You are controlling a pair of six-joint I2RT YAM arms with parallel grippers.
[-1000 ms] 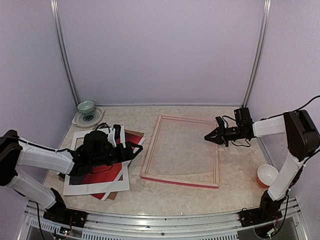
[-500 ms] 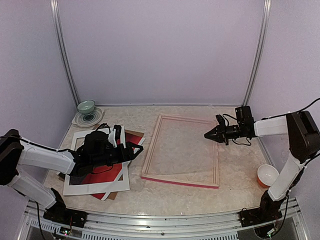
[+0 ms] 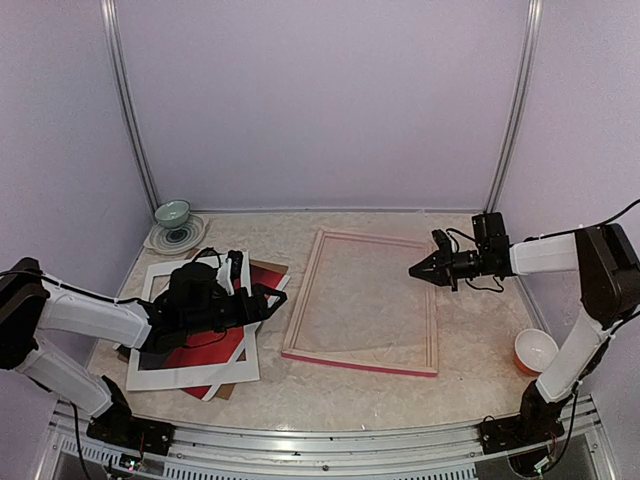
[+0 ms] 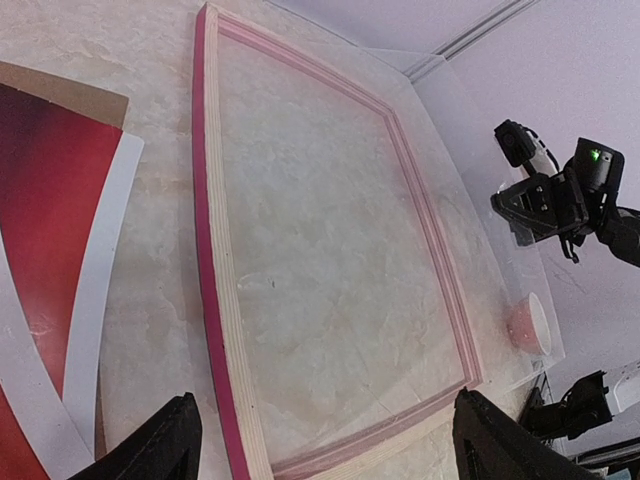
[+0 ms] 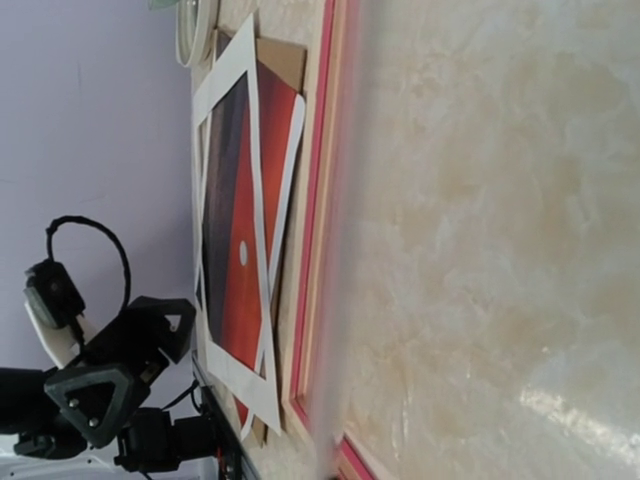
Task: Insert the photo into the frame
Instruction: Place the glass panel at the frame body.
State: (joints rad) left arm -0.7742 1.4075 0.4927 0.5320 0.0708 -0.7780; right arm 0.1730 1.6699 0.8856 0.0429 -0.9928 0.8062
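Observation:
The pink frame (image 3: 365, 300) lies flat mid-table, back side up, its bright pink edge (image 4: 205, 270) showing. The red sunset photo (image 3: 205, 345) lies left of it under a white mat board (image 3: 190, 375); its white sun shows in the right wrist view (image 5: 243, 254). My left gripper (image 3: 265, 298) hovers over the pile's right edge, pointing at the frame. It is open, black fingertips (image 4: 170, 440) far apart, nothing between them (image 4: 330, 445). My right gripper (image 3: 415, 271) is shut, well above the frame's right rail. Its fingers are out of its own view, where a blurred pale streak (image 5: 350, 300) runs down.
A brown backing board (image 4: 90, 95) sits under the photo. A green bowl (image 3: 172, 213) on a plate (image 3: 175, 238) stands at the back left corner. An orange-and-white cup (image 3: 535, 350) stands by the right wall. Walls close in on three sides.
The right arm's elbow has drifted slightly right while its gripper tip stays put. The left arm, frame and pile have not moved.

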